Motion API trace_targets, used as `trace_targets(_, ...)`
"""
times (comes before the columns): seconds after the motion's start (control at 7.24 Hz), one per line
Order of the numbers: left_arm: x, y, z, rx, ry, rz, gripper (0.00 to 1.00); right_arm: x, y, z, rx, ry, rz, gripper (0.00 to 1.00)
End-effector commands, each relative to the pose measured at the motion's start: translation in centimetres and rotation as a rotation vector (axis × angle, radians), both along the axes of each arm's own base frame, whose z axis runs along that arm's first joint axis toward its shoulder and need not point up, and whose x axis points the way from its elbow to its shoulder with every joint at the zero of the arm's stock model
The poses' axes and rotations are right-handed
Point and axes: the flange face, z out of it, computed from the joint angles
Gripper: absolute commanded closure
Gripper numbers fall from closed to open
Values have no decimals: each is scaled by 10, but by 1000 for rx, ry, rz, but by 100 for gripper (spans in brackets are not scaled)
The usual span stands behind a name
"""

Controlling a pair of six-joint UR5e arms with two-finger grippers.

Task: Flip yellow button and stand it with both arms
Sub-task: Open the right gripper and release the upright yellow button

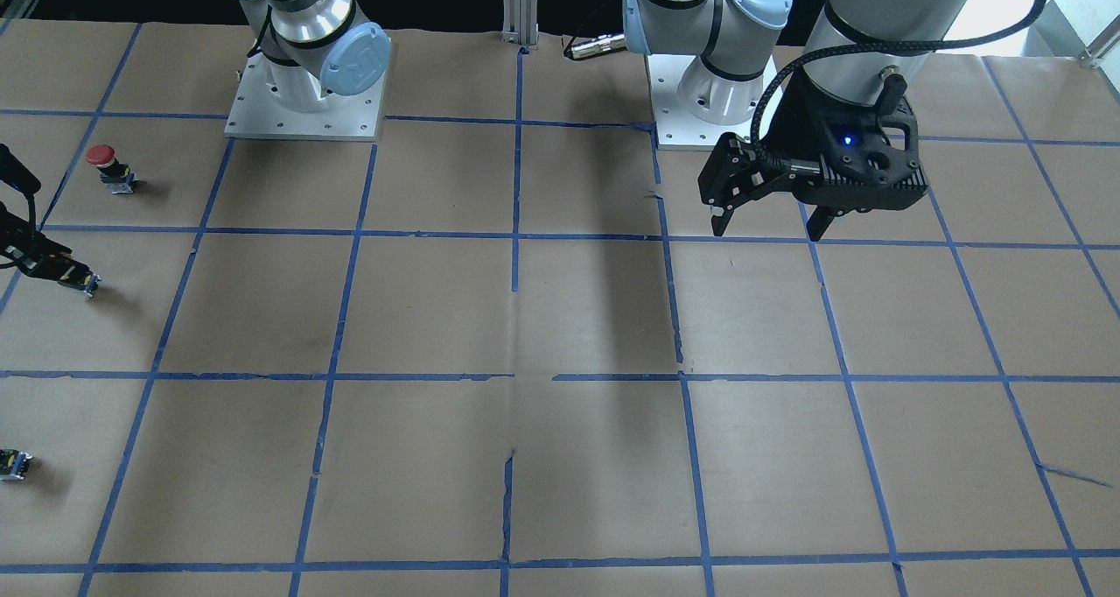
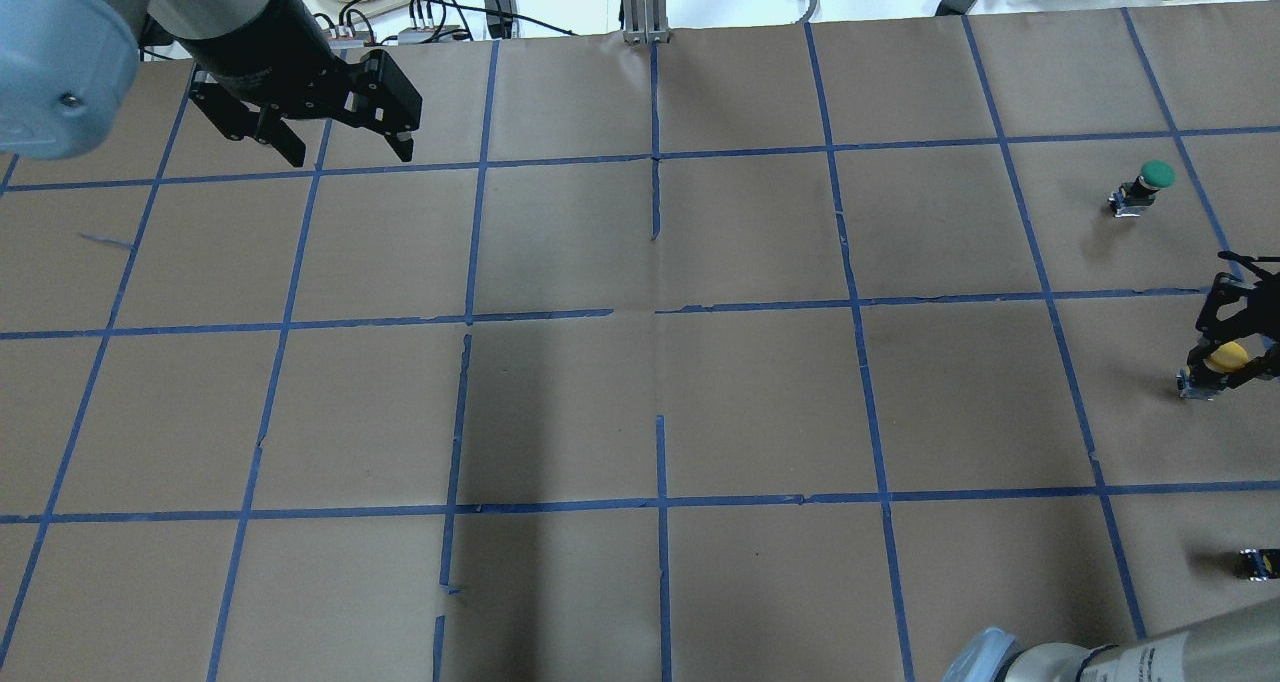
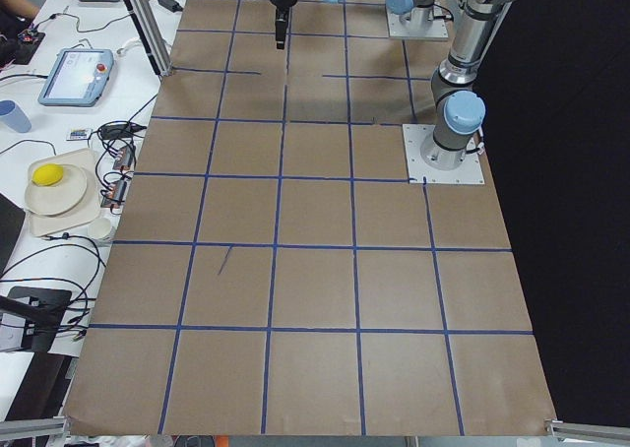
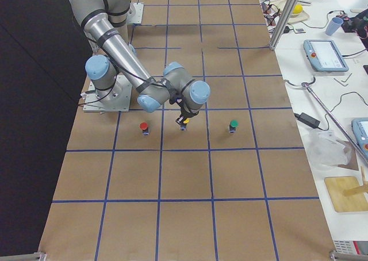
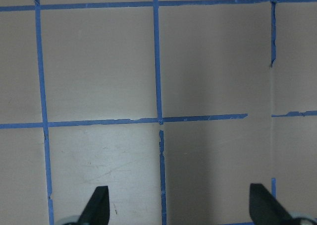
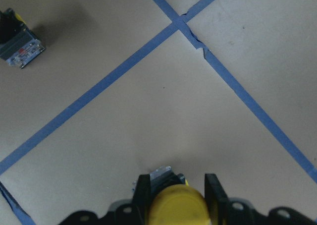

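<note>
table (image 1: 595, 457): brown, blue tape grid | on it: red button (image 1: 105, 164), green button (image 2: 1145, 187), yellow button (image 2: 1258, 562)

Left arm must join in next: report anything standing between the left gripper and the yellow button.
Nothing visible: only taped table surface lies between the left gripper and the yellow button, held by the right gripper.

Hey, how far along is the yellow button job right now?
Done: the right gripper is at the yellow button, with its fingers shut on the cap. In hand: that grasp, with the button at the level of the table, not lifted clear. Left to do: letting go of the button, and any use of the left gripper, which hangs open and empty far across.
</note>
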Motion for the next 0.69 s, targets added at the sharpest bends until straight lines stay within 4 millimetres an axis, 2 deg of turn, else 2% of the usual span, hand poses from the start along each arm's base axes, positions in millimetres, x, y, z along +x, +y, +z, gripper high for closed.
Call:
trace_targets(0.0,1,0,0,-1,1,1,0,-3,0,-12,20,-17,-11,1)
trace_targets(0.14,1,0,0,0,1,1,0,-4,-2,-16,19,-26,-13,0)
trace_targets(0.41,1,0,0,-1,0,2,0,-3,-3,-5,25,-14,-70,0)
trace_targets(0.55,1,1,2,-4,-2,3,0,0,-5,27,28,-42,-149,0)
